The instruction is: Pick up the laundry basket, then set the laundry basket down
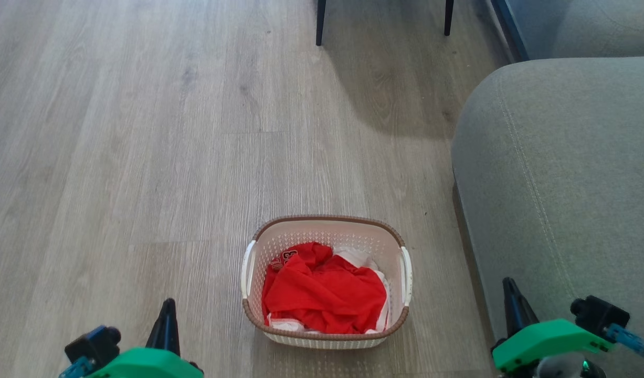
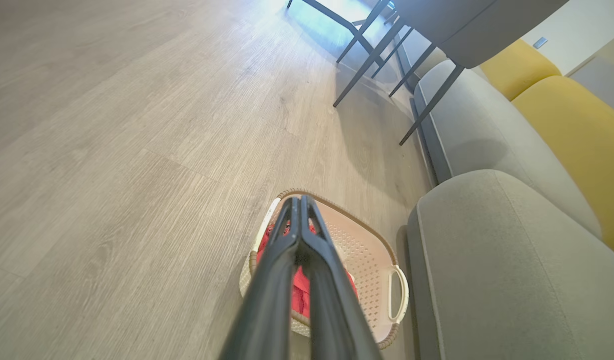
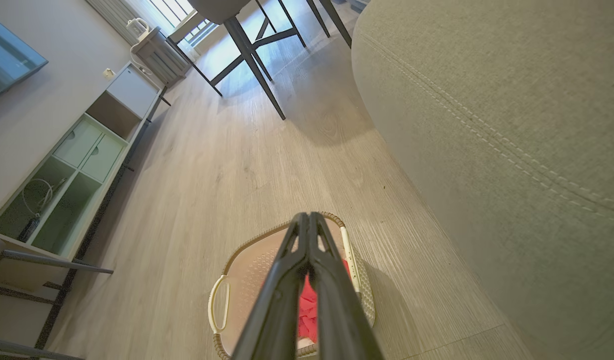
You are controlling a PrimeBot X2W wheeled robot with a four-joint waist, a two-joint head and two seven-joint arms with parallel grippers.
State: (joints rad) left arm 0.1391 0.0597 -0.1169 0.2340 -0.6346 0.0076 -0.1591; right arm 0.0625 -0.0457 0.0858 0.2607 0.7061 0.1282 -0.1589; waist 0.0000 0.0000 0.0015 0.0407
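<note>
The laundry basket stands on the wooden floor at the bottom centre of the head view, cream and perforated, with a brown rim, white side handles and red and white clothes inside. My left gripper hangs to its left, shut and apart from it. To the basket's right my right gripper is shut too, in front of the sofa. In the left wrist view the shut left gripper points over the basket. The right wrist view has the shut right gripper above the basket.
A grey sofa rises close on the basket's right. Dark chair legs stand farther ahead on the floor. A white shelf unit lines the wall on the left. Yellow cushions lie on the sofa.
</note>
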